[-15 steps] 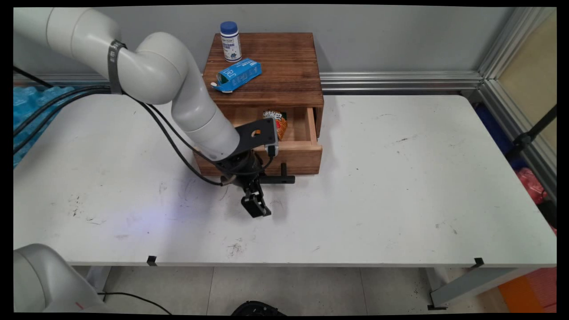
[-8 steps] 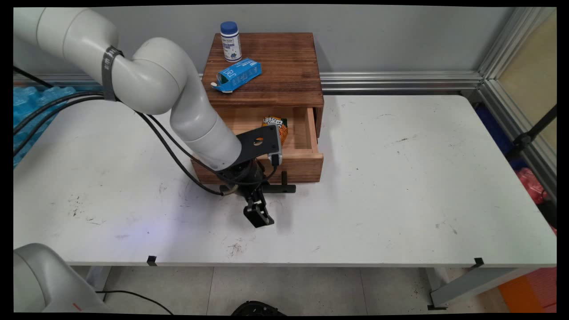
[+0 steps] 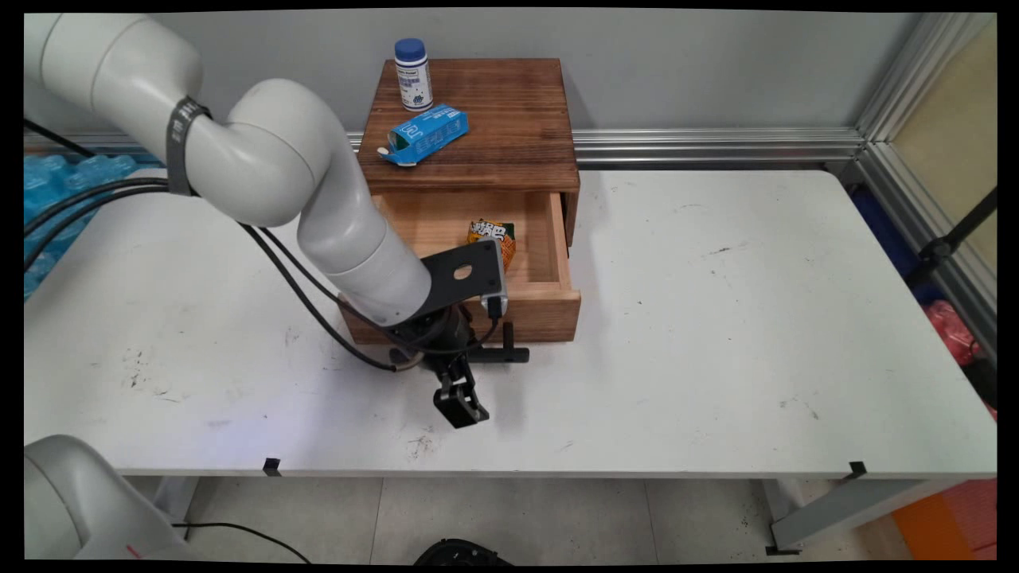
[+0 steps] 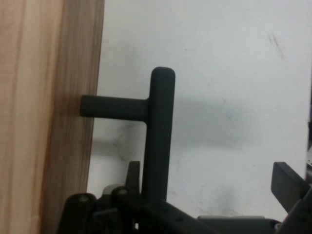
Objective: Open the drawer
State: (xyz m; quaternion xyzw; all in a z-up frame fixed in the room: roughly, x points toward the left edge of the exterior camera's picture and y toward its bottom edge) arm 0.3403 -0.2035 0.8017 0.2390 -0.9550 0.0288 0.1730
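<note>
The black two-finger end effector [image 3: 460, 402] is spread wide, one finger each side of the black T-shaped handle [image 4: 158, 131], clamping nothing. Behind it, the wooden drawer [image 3: 549, 298] stands open on the white tabletop [image 3: 716, 334], exposing an orange snack packet [image 3: 492, 235]. The arm reaches down steeply.

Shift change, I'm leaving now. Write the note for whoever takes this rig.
Gripper: open, gripping nothing. One finger sits between the handle and the drawer front.
Drawer: pulled well out of the cabinet, with a snack packet inside.
On the cabinet top: a bottle stands and a carton lies flat.
</note>
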